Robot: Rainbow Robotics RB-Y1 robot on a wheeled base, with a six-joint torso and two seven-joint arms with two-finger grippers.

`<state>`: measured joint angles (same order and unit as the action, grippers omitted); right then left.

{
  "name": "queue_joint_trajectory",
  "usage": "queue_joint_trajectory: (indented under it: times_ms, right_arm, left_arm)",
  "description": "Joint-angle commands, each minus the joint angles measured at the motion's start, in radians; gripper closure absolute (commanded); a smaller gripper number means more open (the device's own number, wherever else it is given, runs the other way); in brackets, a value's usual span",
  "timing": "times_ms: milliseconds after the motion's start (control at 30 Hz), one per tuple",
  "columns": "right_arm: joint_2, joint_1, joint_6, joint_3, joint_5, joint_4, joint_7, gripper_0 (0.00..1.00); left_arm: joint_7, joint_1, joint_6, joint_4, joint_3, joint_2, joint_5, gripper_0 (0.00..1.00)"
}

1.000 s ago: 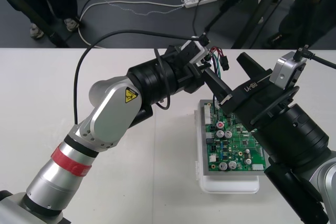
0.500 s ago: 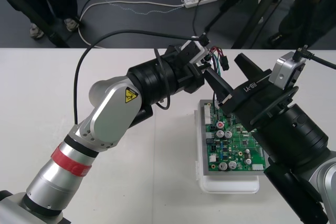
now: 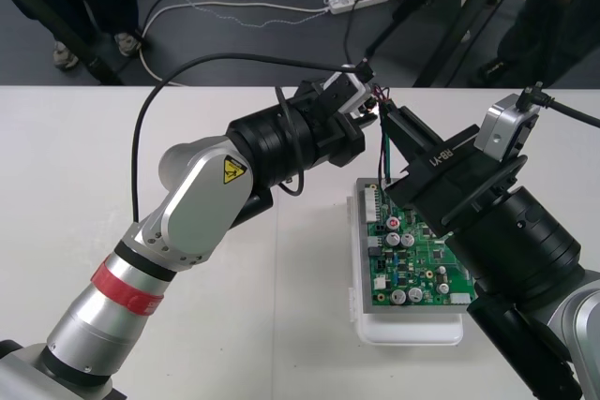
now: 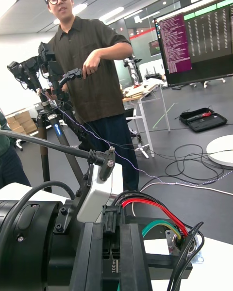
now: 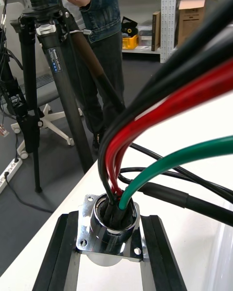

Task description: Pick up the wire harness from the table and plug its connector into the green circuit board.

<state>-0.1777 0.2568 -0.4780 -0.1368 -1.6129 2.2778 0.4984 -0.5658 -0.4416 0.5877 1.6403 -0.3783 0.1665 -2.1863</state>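
left claw (image 3: pixel 364 125) clamps the socket (image 5: pixel 110 218); right claw (image 4: pixel 116 229) closed on the plug (image 4: pixel 112 213) above the board (image 3: pixel 417 264): descend squarely, wires (image 5: pixel 160 102) slack.

Wire harness (image 3: pixel 382 149) aloft, over green circuit board (image 3: pixel 419 258) far end

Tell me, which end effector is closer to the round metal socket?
Left. The left end effector grips the socket by its flange. The right end effector is shut on the plug, at the wires' other end, close beside.
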Motion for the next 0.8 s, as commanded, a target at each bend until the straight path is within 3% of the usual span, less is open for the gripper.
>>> queue_joint_trajectory:
  times_ms: [33, 433, 467, 500, 533, 800]
  right_arm:
    - [-0.02, -0.004, 0.009, -0.024, 0.007, 0.035, 0.029, 1.0]
    - [-0.023, -0.002, 0.009, -0.023, 0.008, 0.037, 0.037, 1.0]
    - [-0.023, -0.004, 0.009, -0.024, 0.007, 0.037, 0.037, 1.0]
    - [-0.025, -0.004, 0.009, -0.024, 0.008, 0.037, 0.038, 1.0]
    - [-0.023, -0.004, 0.009, -0.024, 0.008, 0.037, 0.04, 1.0]
    - [-0.026, -0.004, 0.009, -0.024, 0.008, 0.037, 0.043, 1.0]
  left_arm:
    - [-0.046, -0.037, -0.052, 0.05, -0.019, -0.007, -0.001, 1.0]
    - [-0.043, -0.037, -0.054, 0.05, -0.021, -0.007, 0.002, 0.99]
    - [-0.046, -0.037, -0.052, 0.05, -0.021, -0.007, 0.005, 0.6]
    - [-0.048, -0.037, -0.052, 0.05, -0.019, -0.007, 0.007, 0.08]
    - [-0.048, -0.037, -0.054, 0.05, -0.019, -0.007, 0.008, 0.0]
    - [-0.049, -0.037, -0.052, 0.05, -0.019, -0.007, 0.03, 0.0]
